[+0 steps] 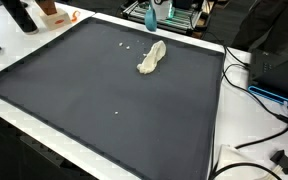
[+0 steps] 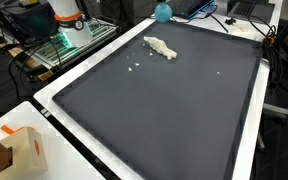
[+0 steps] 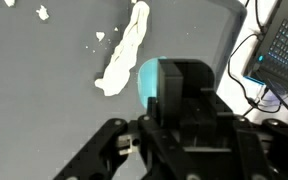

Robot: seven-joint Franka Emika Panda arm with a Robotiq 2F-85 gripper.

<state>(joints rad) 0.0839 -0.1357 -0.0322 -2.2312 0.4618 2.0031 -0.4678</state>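
Note:
A white lump (image 1: 152, 57) lies on the dark mat (image 1: 104, 110) toward its far side, and it shows in both exterior views (image 2: 161, 47) and in the wrist view (image 3: 124, 50). A few white crumbs (image 1: 124, 44) lie beside it. My gripper (image 3: 184, 150) fills the lower wrist view as a dark body with splayed links, and its fingertips are near the middle of the frame. A teal object (image 3: 147, 80) sits right beside the gripper body, partly hidden by it. It also shows at the mat's far edge in both exterior views (image 1: 151, 16) (image 2: 162, 12). It is held in my gripper.
The mat lies on a white table (image 2: 54, 110). A laptop (image 3: 281, 50) and cables (image 1: 264, 95) lie off one side. An orange and white box (image 2: 24, 150) stands at a corner. A rack with gear (image 2: 69, 35) stands off the mat.

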